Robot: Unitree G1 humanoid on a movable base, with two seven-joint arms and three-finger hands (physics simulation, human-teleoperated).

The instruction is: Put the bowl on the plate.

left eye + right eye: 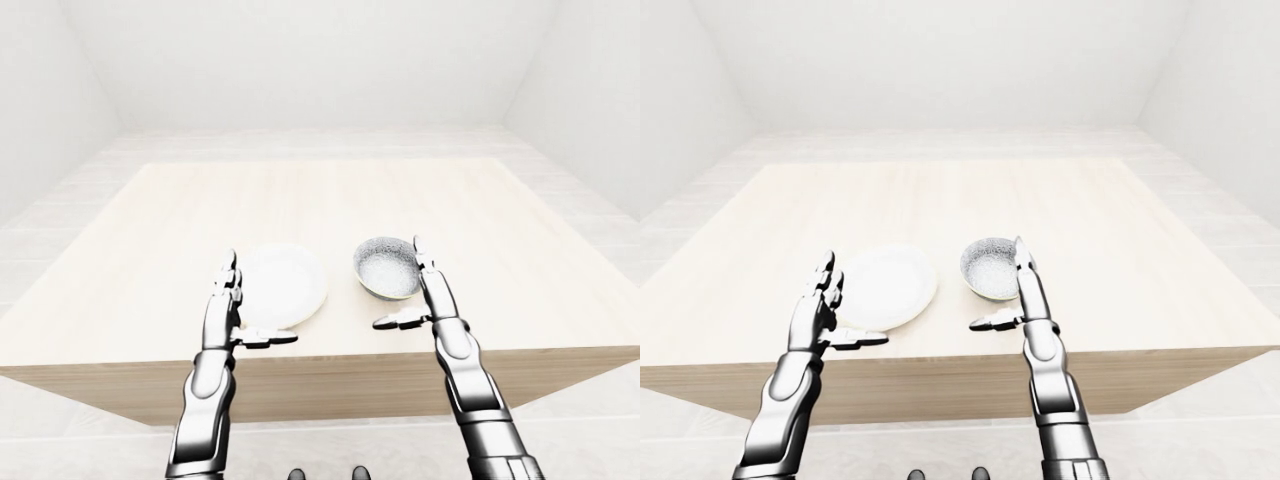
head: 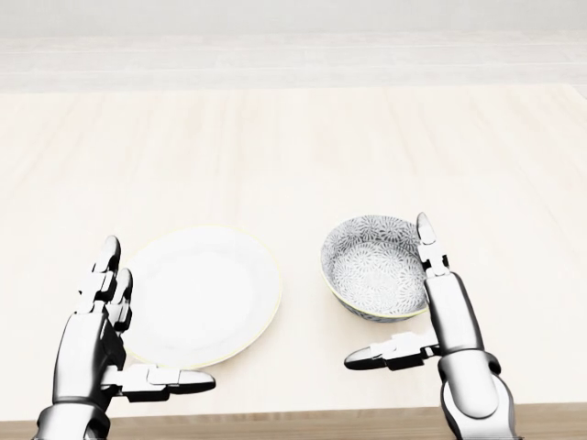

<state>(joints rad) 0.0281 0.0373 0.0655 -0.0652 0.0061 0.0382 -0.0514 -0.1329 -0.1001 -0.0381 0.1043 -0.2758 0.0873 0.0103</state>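
Note:
A white plate (image 2: 204, 293) lies on the light wooden table (image 2: 293, 147), low and left in the head view. Right of it, a small gap apart, stands a bowl (image 2: 371, 264) with a grey-patterned inside, upright. My left hand (image 2: 158, 312) is open at the plate's left edge, fingers up and thumb pointing right below the plate. My right hand (image 2: 387, 291) is open too. Its fingers (image 2: 433, 270) rise along the bowl's right rim and its thumb (image 2: 385, 354) reaches left below the bowl. Neither hand holds anything.
The table's near edge (image 1: 320, 365) runs just below both hands, and both forearms reach in over it. Wide bare tabletop stretches above the plate and bowl. White floor and walls surround the table.

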